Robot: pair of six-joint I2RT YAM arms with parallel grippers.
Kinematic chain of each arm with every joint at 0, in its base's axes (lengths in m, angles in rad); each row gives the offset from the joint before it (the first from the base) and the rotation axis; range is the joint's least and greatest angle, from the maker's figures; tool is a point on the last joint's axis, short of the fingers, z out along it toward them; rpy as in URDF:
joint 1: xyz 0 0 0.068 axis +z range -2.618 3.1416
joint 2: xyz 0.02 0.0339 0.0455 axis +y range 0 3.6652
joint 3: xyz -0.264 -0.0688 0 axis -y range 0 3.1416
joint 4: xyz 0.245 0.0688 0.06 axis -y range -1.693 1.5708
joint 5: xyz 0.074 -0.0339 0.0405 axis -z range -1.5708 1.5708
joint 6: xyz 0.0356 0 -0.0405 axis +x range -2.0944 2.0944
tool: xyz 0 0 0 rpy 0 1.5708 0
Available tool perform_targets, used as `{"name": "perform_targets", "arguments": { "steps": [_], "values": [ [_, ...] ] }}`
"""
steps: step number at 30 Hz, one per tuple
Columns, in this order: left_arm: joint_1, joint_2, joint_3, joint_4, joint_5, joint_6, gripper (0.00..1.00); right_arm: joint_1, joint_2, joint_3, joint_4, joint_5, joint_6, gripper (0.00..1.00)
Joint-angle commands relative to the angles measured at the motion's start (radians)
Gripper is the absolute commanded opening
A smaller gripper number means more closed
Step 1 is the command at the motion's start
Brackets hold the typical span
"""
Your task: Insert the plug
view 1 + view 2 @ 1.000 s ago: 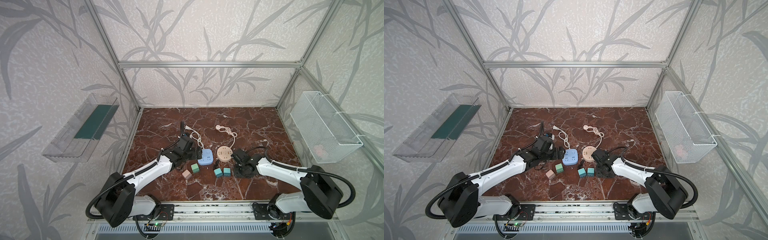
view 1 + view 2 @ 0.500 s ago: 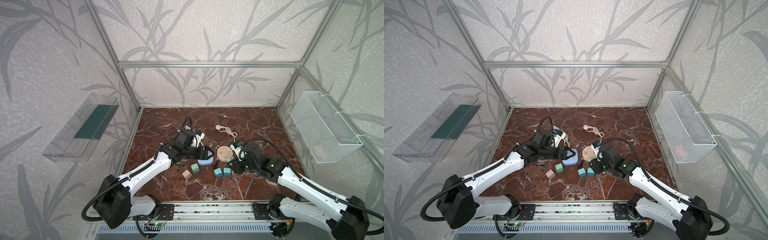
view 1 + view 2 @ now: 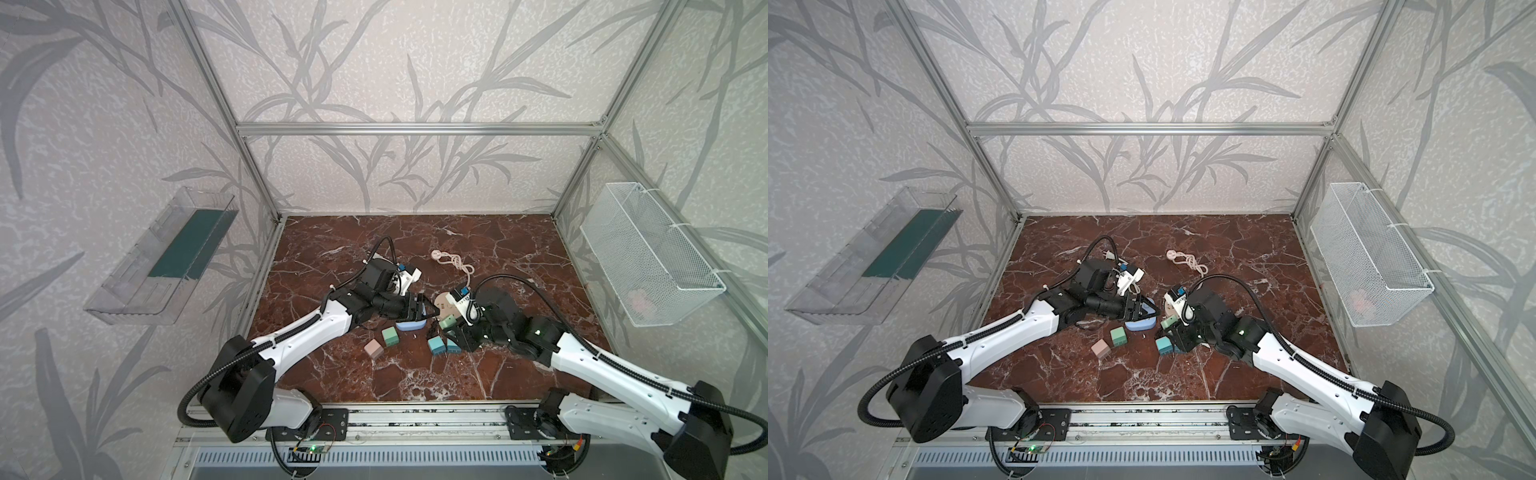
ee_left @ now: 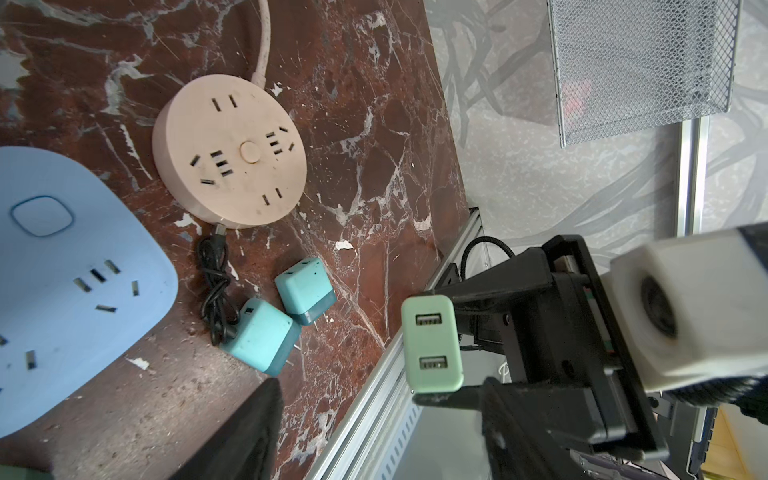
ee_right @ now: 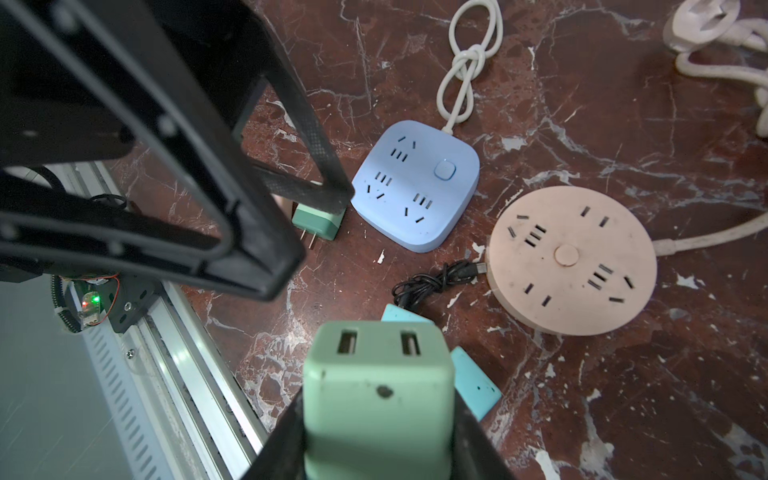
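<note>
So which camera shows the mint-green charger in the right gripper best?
The left wrist view: the mint-green charger shows whole and sharp, both USB ports facing the camera, pinched by the right gripper. The right wrist view brings the charger closer but crops it. In both top views the charger is only a small patch.

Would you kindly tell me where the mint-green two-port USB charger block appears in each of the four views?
Top view: mint-green two-port USB charger block, just right of the middle of the brown marble floor.
Top view: likewise central.
Left wrist: mid-distance, ports facing the lens.
Right wrist: close foreground, both ports visible.
Shared landmark: pale-blue rounded-square power strip, visible in all four.
</note>
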Motion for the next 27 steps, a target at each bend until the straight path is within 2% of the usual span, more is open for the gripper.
{"name": "perform_targets", "arguments": {
  "steps": [1,6,16,27],
  "values": [
    [-0.014,0.016,0.003,0.032,0.039,-0.028,0.70,0.027,0.010,0.032,0.043,0.033,-0.025,0.00],
    [-0.031,0.027,0.010,0.033,0.039,-0.037,0.63,0.059,0.039,0.053,0.054,0.084,-0.036,0.00],
    [-0.046,0.030,0.014,0.020,0.026,-0.034,0.53,0.067,0.053,0.059,0.078,0.115,-0.033,0.00],
    [-0.052,0.044,0.014,0.054,0.028,-0.052,0.50,0.070,0.045,0.056,0.085,0.135,-0.025,0.00]
  ]
}}
